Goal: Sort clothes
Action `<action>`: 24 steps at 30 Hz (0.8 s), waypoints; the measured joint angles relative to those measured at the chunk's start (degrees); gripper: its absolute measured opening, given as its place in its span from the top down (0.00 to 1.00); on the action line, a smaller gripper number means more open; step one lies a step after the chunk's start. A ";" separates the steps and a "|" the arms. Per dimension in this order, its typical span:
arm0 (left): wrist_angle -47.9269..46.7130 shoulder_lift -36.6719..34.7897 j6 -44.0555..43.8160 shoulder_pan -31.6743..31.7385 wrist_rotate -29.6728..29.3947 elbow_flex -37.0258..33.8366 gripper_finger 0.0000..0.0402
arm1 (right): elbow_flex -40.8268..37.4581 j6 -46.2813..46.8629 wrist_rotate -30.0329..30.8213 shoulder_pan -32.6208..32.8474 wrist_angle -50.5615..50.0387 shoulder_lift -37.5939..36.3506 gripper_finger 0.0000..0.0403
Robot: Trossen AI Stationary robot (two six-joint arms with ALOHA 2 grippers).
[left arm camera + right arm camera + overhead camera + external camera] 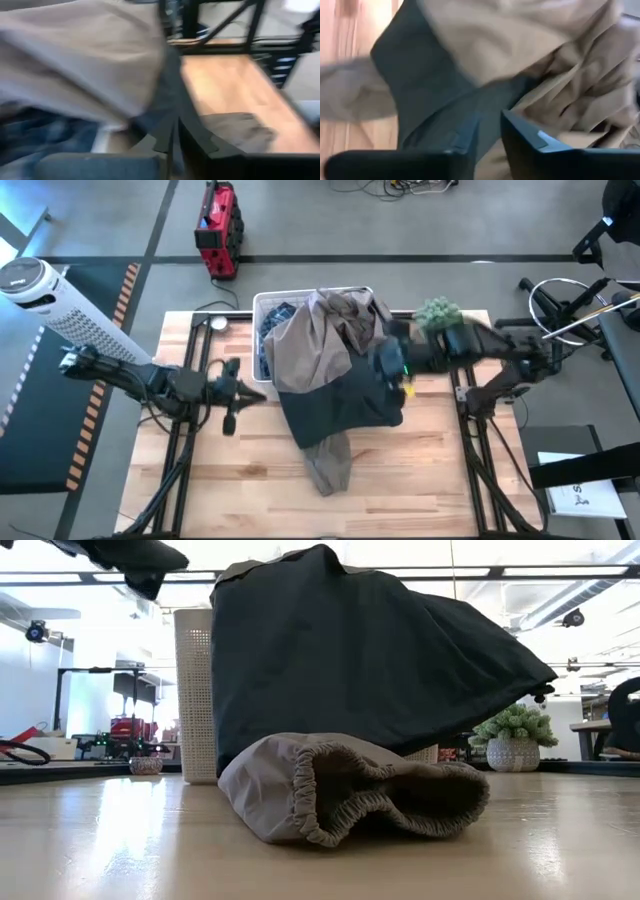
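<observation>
A taupe garment (pixel 315 345) with a dark grey-green panel lies draped over the white bin (pixel 262 302). Its elastic-cuffed end (pixel 350 790) rests on the table near the front. The panel hangs raised above the table (pixel 350 660). My right gripper (pixel 390 370) is at the panel's right side, slightly open above the cloth (pixel 490 132). My left gripper (pixel 255 395) is shut (pixel 172 132) just left of the hanging garment; I cannot tell whether it touches it. Bluish clothes (pixel 277 315) lie in the bin. The other garments are hidden. My right gripper comes down at a slant from the table's right side. Whether any cloth is between its two fingers, one layer or several, I cannot tell. The dark panel hangs draped from the bin.
A small potted plant (pixel 437 312) stands at the table's far right, behind my right arm. A small round object (pixel 217 323) sits at the far left by the bin. Bare wood shows at the near left (pixel 240 480) and near right (pixel 420 470).
</observation>
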 joint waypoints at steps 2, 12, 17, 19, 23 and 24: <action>1.95 1.07 -2.25 -3.58 -0.44 -0.42 0.99 | -7.38 4.34 2.74 3.67 1.94 -3.55 0.90; 2.24 10.19 -21.57 -16.70 -12.71 -2.60 0.99 | -39.81 30.55 8.17 20.01 18.27 -19.53 0.88; 5.32 14.99 -33.09 -19.25 -20.08 -6.28 0.96 | -50.21 38.46 9.07 23.94 23.94 -21.33 0.68; 8.11 16.75 -36.96 -19.25 -20.64 -8.26 0.93 | -53.26 42.63 10.83 25.00 23.87 -21.64 0.59; 18.14 20.50 -40.63 -19.21 -21.70 -13.01 0.80 | -57.87 48.49 13.34 26.14 23.98 -21.85 0.41; 20.85 21.50 -40.87 -19.23 -23.35 -14.02 0.76 | -58.82 49.53 14.26 26.31 23.98 -21.85 0.37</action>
